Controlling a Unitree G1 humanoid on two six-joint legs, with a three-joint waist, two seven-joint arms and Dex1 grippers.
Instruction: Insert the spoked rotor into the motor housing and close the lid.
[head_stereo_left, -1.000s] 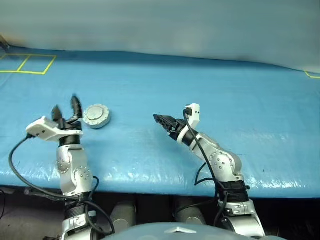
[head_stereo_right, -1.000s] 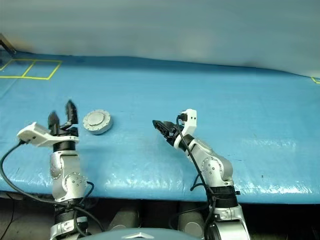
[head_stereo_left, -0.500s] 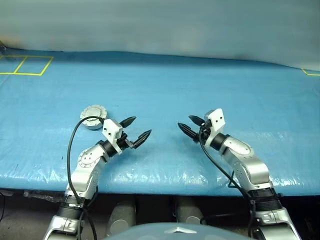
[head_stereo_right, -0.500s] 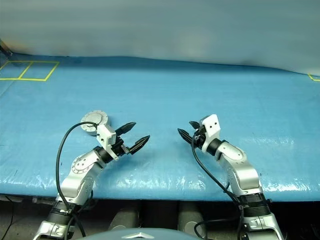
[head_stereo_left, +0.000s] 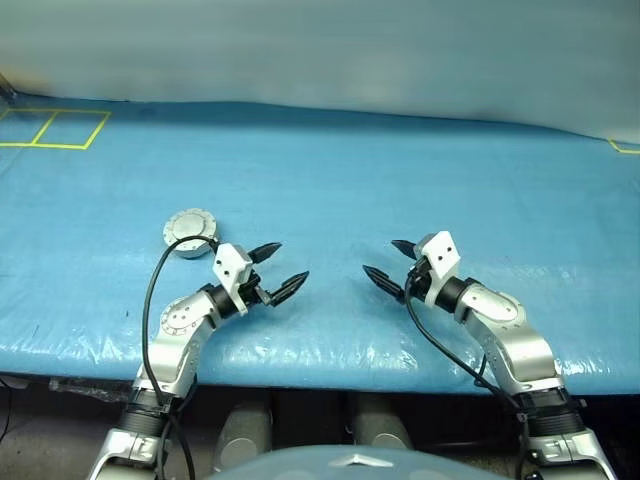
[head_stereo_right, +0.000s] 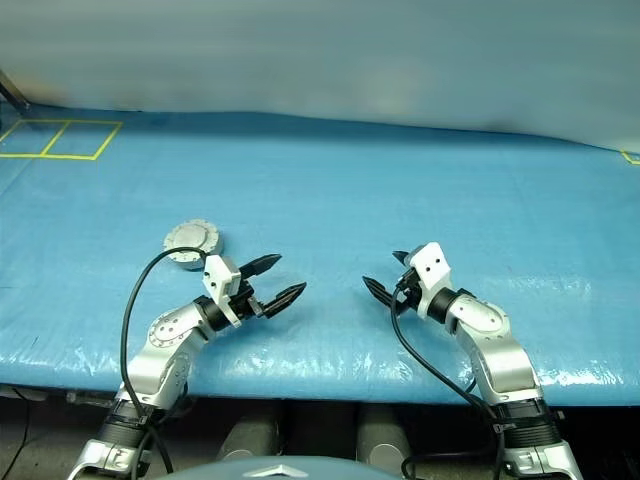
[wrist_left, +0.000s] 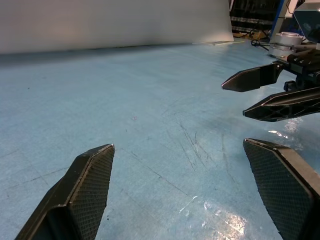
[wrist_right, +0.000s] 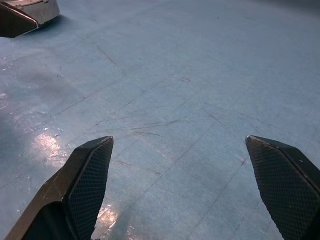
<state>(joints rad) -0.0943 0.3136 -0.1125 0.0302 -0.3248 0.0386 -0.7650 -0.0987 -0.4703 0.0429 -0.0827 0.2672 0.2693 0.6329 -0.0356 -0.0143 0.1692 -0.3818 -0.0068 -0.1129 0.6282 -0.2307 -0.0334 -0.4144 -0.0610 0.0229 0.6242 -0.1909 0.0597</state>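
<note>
Left eye view shows the left gripper (head_stereo_left: 278, 270) low over the blue table (head_stereo_left: 400, 180), its two black fingers spread wide with nothing between them, tips aimed toward the middle of the table. Opposite it, the right gripper (head_stereo_left: 393, 265) also stands with its fingers well apart and empty, tips aimed back at the left one. The two sets of tips face each other across a bare strip of blue sheet and do not touch.

A round silver motor housing (head_stereo_left: 190, 231) with its toothed lid (head_stereo_left: 191, 225) shut flat on top sits on the table behind the left gripper's wrist, off to the outer side of its fingers and well outside the gap between them. A black cable from the left arm loops just in front of it. It is far from the right gripper's fingers.

From the left wrist, that gripper's own fingers (wrist_left: 85, 192) frame scratched blue sheet, with the right gripper's two pointed fingers ahead. From the right wrist, its fingers (wrist_right: 82, 187) likewise frame bare sheet, and the edge of the housing shows at the far corner beside a dark fingertip.

Yellow tape lines (head_stereo_left: 60, 128) mark the table's far left corner.
</note>
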